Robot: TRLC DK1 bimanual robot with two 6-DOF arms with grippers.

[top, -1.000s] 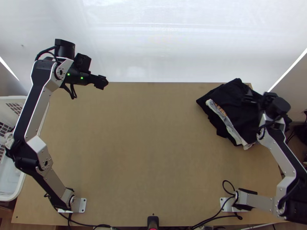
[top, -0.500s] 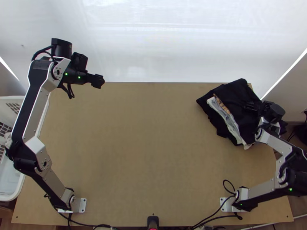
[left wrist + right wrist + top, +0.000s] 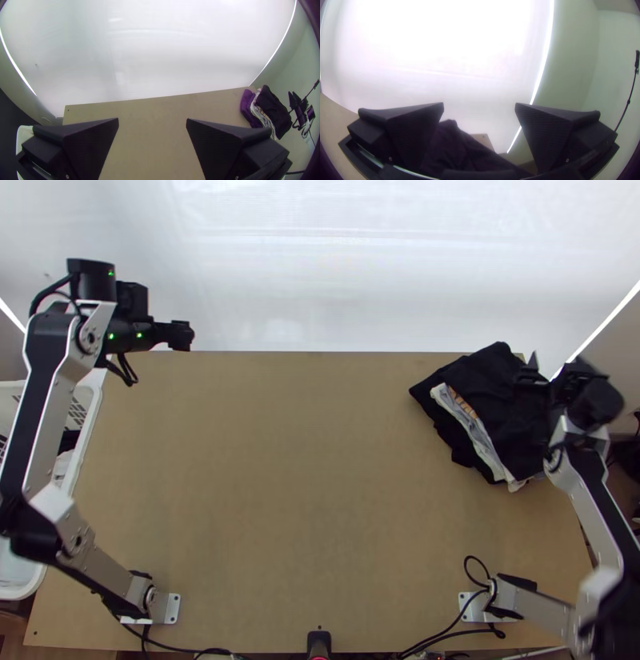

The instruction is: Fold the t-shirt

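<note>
Left claw [image 3: 186, 335], released, near far table [image 3: 320, 460] edge; right claw [image 3: 528, 372], released, over clothes pile [image 3: 492, 392] — open tabletop between. White basket [image 3: 94, 406] alongside — cloth [image 3: 62, 463] inside.

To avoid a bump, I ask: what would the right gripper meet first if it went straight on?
Probably the white sheet behind the table; the right gripper seems to point over the dark cloth, but depth is unclear here.
</note>
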